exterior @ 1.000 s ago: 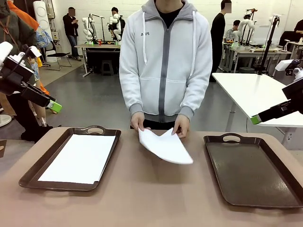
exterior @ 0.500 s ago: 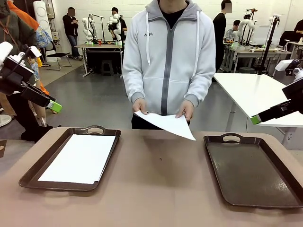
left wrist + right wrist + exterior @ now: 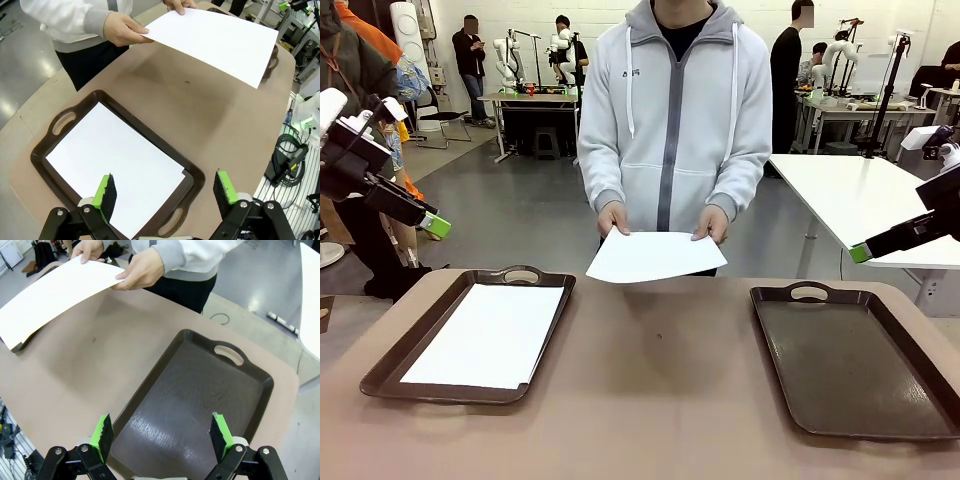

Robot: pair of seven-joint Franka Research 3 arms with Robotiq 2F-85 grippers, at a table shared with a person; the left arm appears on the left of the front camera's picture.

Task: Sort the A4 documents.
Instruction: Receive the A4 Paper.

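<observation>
A person at the table's far side lifts a white A4 sheet (image 3: pixel 655 257) from its earlier drooping, curled pose, now holding it flat and level with both hands.

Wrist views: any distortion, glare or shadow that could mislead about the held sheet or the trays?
Left wrist view: wide-angle bending curves the table edge; the plain white A4 sheet in the person's hands throws a soft shadow on the tan tabletop. Right wrist view: overhead light puts a pale sheen on the empty dark brown tray; the sheet looks bowed. Front view: sharp, even lighting.
</observation>
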